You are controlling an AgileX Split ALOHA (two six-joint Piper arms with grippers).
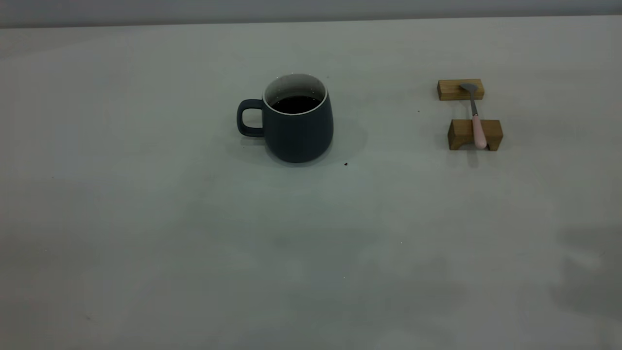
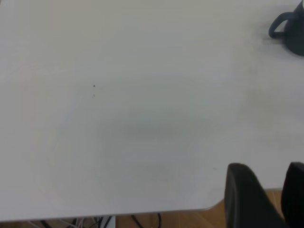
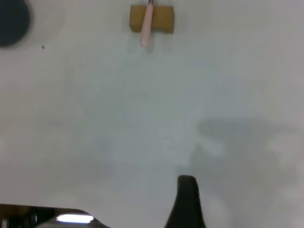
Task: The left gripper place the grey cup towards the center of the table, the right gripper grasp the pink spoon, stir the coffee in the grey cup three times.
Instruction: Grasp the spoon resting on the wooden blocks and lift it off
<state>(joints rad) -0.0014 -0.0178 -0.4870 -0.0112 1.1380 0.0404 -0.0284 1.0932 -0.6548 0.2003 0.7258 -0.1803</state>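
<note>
We note the left gripper (image 2: 266, 197) only in its own wrist view: two dark fingers with a narrow gap between them, nothing held, hanging over the near edge of the table (image 1: 146, 233). It does not appear in the exterior view. The grey cup (image 1: 297, 121) lies well apart from it, across a wide stretch of bare tabletop.

The cup stands upright a little left of the table's middle and toward the far side. Its loop handle points to the left in the exterior view. The body is rounded, matte slate-grey, wider at the base, with an off-white rim and inner wall. The coffee (image 1: 295, 103) sits inside as a dark, nearly black round surface, well below the rim. A tiny dark speck lies on the table just right of the cup's base.

Further right, the pink spoon (image 1: 475, 116) rests bridged across two tan wooden blocks (image 1: 475, 134). Its long axis runs near to far: the pale pink handle lies over the near block with its end pointing toward the near edge, and the grey metal bowl lies on the far block.

Of the right gripper (image 3: 186, 204) we see one dark finger only, in its wrist view, so we cannot tell how far it is open. The spoon is well apart from it.
</note>
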